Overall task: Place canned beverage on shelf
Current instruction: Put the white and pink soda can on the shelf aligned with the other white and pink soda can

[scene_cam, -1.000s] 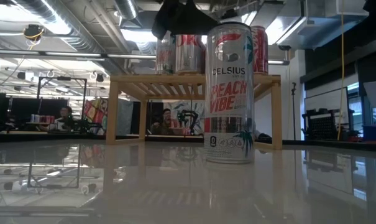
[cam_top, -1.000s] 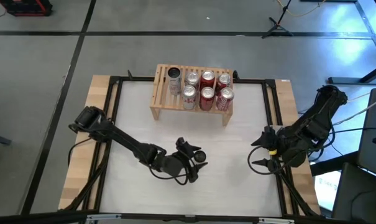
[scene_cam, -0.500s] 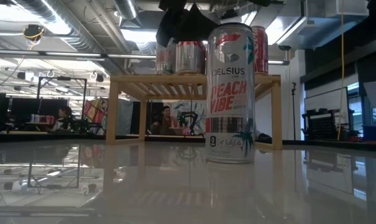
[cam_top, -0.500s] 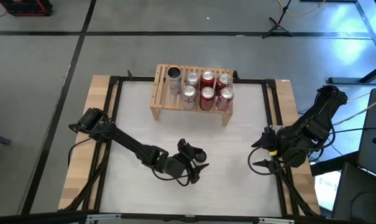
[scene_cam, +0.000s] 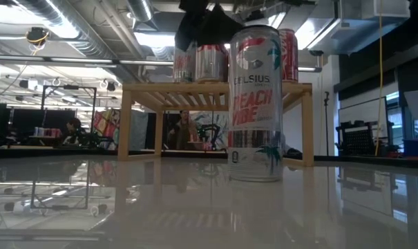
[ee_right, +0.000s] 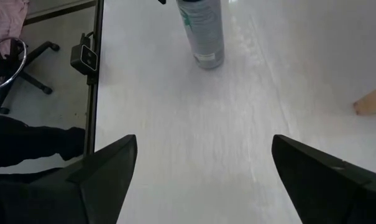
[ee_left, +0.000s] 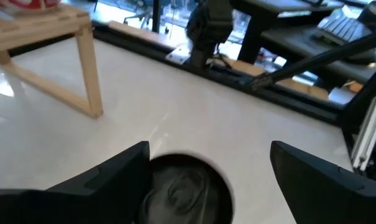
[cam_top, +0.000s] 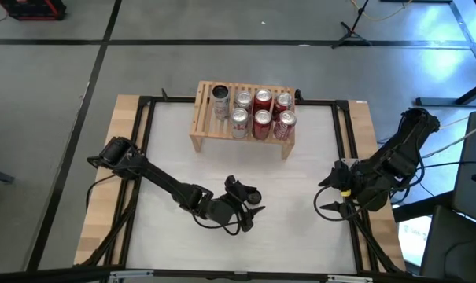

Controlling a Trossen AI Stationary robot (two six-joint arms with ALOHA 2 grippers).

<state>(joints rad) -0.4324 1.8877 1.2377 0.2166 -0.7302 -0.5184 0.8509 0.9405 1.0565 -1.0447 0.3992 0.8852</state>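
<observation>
A tall silver Celsius can stands upright on its base on the white table, near the middle. Its top shows between the wide-open fingers of my left gripper, which hangs over it from above. The light-wood shelf stands at the table's far side with several cans on its slatted top. My right gripper is open and empty near the table's right edge. It faces the can. My left gripper is open over the can's top, fingers pointing mostly sideways. One finger stands right against the top rim. Whether it touches the rim, I cannot tell. The can stands upright on the table.
A black frame runs around the white table top. The shelf's solid leg stands beyond the can on the far side. Open table lies between the can and the shelf. People show in the room behind the table.
My left gripper has come down a little over the can's top. The can has turned slightly about its upright axis, its label shifting sideways, and still stands on the same spot.
</observation>
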